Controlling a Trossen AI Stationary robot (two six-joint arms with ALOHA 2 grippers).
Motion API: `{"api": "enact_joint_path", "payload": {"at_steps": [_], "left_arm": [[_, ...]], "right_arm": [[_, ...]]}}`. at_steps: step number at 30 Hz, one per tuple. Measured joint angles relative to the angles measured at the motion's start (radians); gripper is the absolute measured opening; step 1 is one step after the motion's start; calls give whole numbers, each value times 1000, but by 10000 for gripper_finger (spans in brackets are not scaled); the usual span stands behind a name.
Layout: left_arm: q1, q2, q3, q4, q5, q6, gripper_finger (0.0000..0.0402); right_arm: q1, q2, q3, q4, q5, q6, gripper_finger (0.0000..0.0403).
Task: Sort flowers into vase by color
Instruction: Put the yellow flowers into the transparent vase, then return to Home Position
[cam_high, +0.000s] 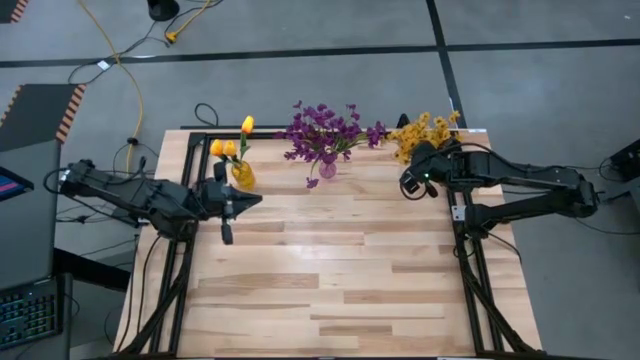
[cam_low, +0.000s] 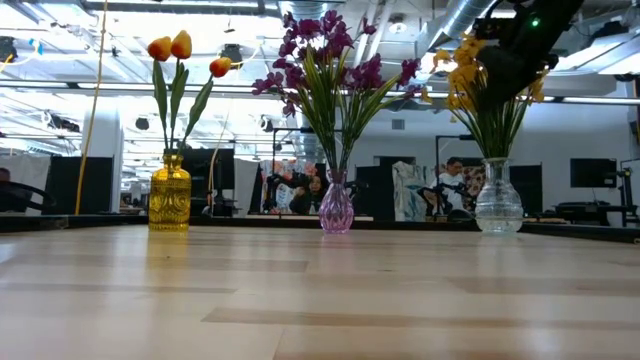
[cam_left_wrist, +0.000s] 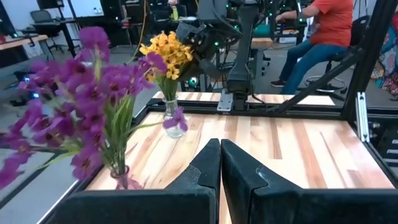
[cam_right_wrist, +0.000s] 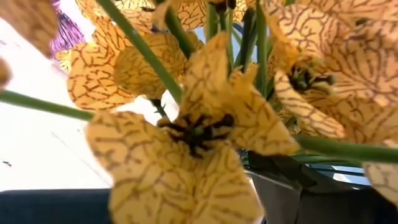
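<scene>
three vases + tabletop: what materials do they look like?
Yellow vase: amber translucent glass or plastic, embossed pattern.
Purple vase: tinted clear glass, probably; light passes through.
Clear vase: colourless ribbed glass, likely; the background shows through it.
Tabletop: pale wood planks with visible grain and a satin sheen.

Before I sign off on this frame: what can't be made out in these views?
- Right gripper, high view: its fingertips sit among the yellow flowers; whether it holds a stem is hidden.
- Right wrist view: yellow flowers fill the picture and block the clear vase.
- High view: the clear vase is covered by its blossoms.
- Low view: the left gripper is out of frame.
- Low view: the people behind are too small to make out.
</scene>
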Motion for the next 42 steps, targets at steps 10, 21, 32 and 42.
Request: {"api": "enact_joint_path", "payload": {"at_steps": [10,21,32,42], "left_arm": [[0,-275,-264,111,-32,1,0],[0,-543,-529,185,-32,-5,0],[0,-618,-626,201,-31,-92,0],[0,-619,-626,203,-32,-17,0]], "right_arm": [[-1,0,0,-11,-37,25,230],[1,0,19,-85,-82,20,250],[1,0,94,-228,-251,18,249],[1,0,159,-380,-334,17,249]]}}
